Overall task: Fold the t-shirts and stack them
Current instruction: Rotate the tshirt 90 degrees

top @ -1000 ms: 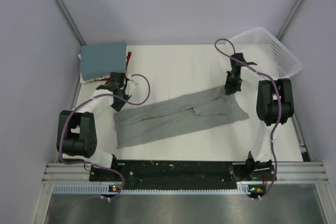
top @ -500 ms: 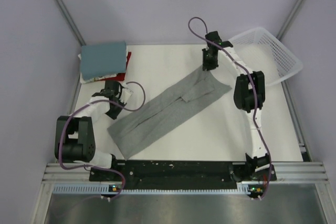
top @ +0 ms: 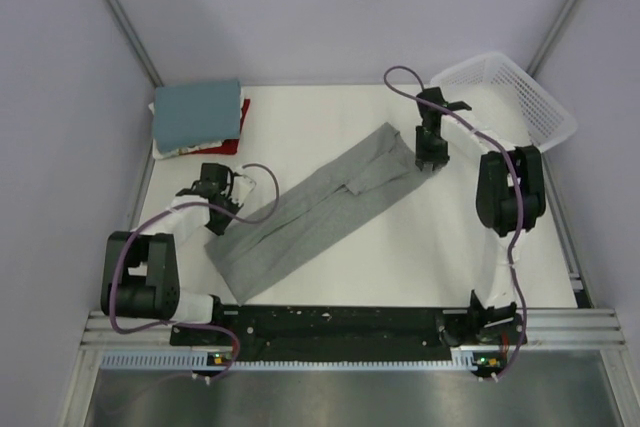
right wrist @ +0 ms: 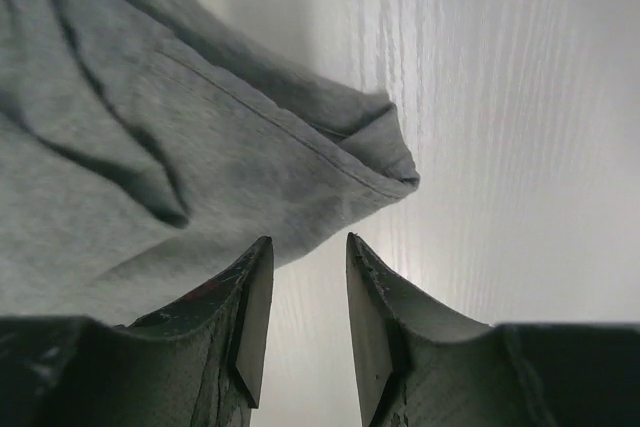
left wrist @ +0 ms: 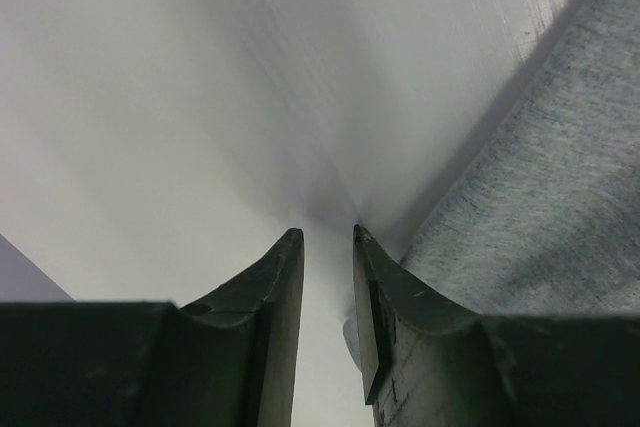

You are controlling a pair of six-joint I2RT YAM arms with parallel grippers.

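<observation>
stretching diagonally overhead, grey shirt (top: 320,209); wrist views catch only edges.

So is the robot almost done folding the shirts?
Partly. A folded pile with a teal shirt on top sits in the far corner. The grey shirt lies folded into a long strip, with the left claw and right claw empty beside its ends. It still needs folding shorter and stacking on the pile.

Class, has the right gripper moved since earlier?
Yes. The right gripper moved right and toward the bases, from left of the basket to below its left corner.
</observation>
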